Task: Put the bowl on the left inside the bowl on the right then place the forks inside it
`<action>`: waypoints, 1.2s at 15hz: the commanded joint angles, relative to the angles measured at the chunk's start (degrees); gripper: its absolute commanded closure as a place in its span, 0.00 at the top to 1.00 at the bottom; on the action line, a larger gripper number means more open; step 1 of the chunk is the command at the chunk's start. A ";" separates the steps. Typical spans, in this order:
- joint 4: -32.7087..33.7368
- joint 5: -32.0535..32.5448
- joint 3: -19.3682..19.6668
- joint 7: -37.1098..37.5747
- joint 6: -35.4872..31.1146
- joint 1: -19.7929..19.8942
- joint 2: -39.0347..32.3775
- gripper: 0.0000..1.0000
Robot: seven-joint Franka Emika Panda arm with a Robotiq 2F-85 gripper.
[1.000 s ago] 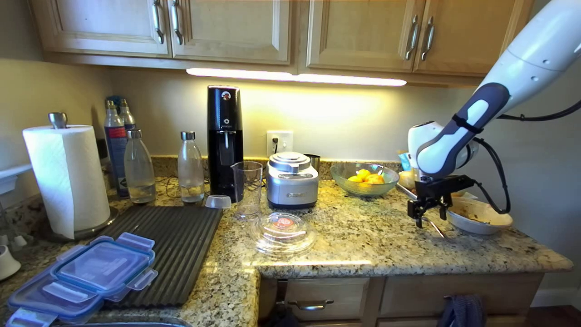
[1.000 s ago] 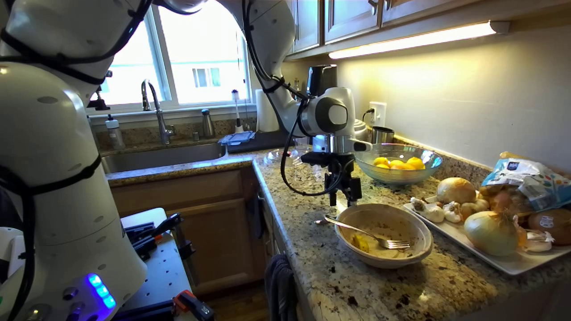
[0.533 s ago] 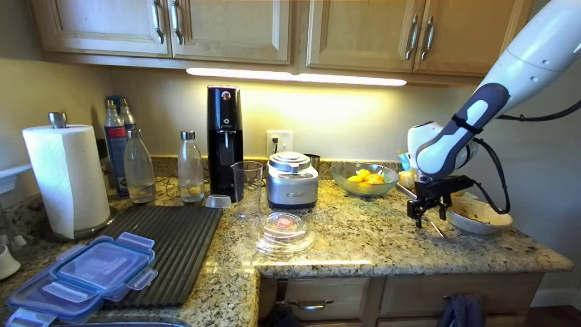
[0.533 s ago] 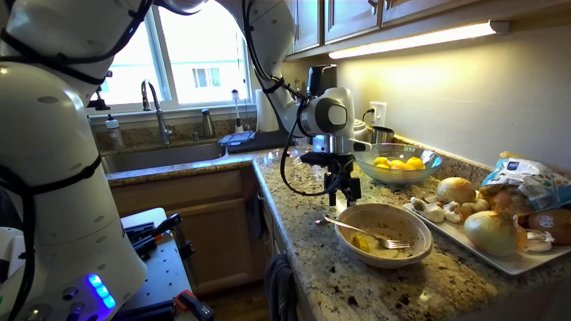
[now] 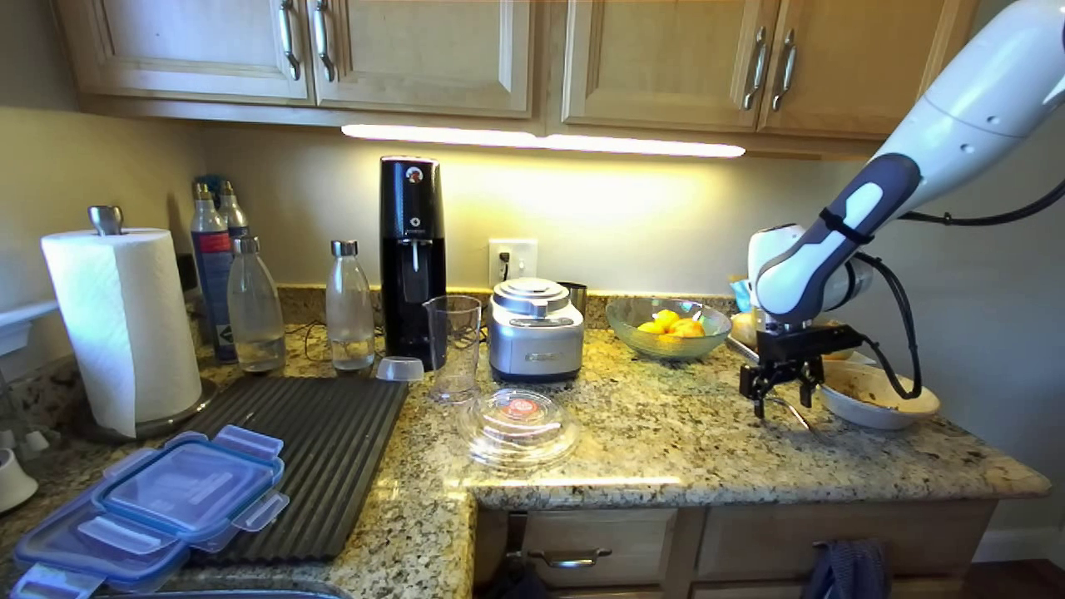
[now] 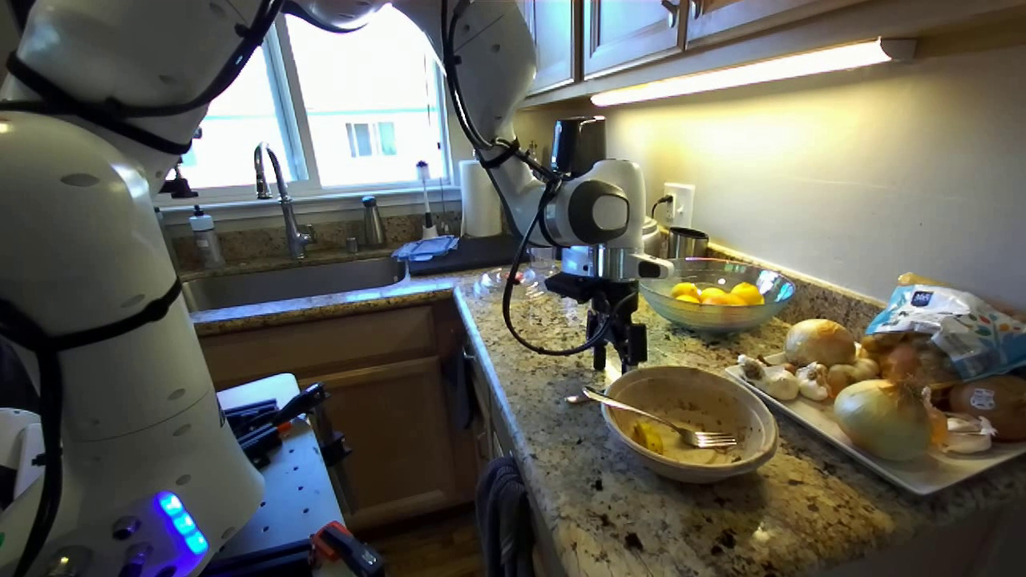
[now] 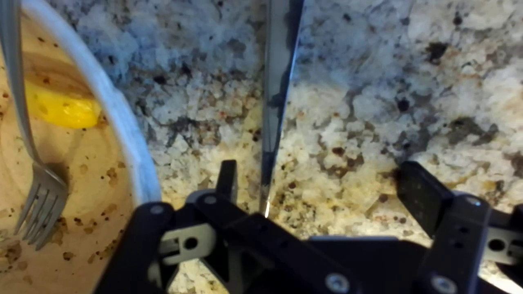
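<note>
In an exterior view, a pale bowl [image 6: 705, 397] stands upright on the granite counter [image 6: 625, 505], its inside flecked with brown and holding a yellow chunk of food [image 6: 648, 437] on its nine o'clock side. A metal fork [image 6: 696, 437] lies in it, handle over the rim at ten o'clock, tines toward four. From this bowl, a glass bowl [image 6: 709, 320] of yellow fruit [image 6: 747, 293] stands at twelve o'clock, and a white plate [image 6: 922, 474] of onions [image 6: 882, 421] and garlic heads [image 6: 813, 381] at three.

In the wrist view, the gripper [image 7: 318, 175] has its fingers spread wide apart, with hold of nothing. Between them a second metal utensil [image 7: 276, 90] lies on the granite, running from twelve o'clock toward six; its lower end is hidden, so I cannot tell fork from knife. The pale bowl's rim comes near the finger on the nine o'clock side.

The counter's front edge passes that bowl at nine o'clock, a dark towel [image 6: 506, 517] hanging below at eight. In an exterior view, granite spreads from the gripper toward nine o'clock as far as a clear lid [image 5: 520, 428].
</note>
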State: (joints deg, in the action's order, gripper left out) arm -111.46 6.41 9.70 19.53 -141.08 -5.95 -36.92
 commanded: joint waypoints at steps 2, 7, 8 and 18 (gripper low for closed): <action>0.30 -4.15 -1.76 -0.60 -0.87 2.84 -0.32 1.00; -0.17 -8.00 -3.18 -1.99 -2.39 4.85 -0.39 1.00; -0.29 -8.91 -3.65 -2.44 -2.81 5.39 -0.37 1.00; -0.80 -16.51 -9.11 -9.99 -7.46 9.76 -0.96 1.00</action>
State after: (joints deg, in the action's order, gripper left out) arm -111.25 -7.58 3.01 12.64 -146.47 1.94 -37.97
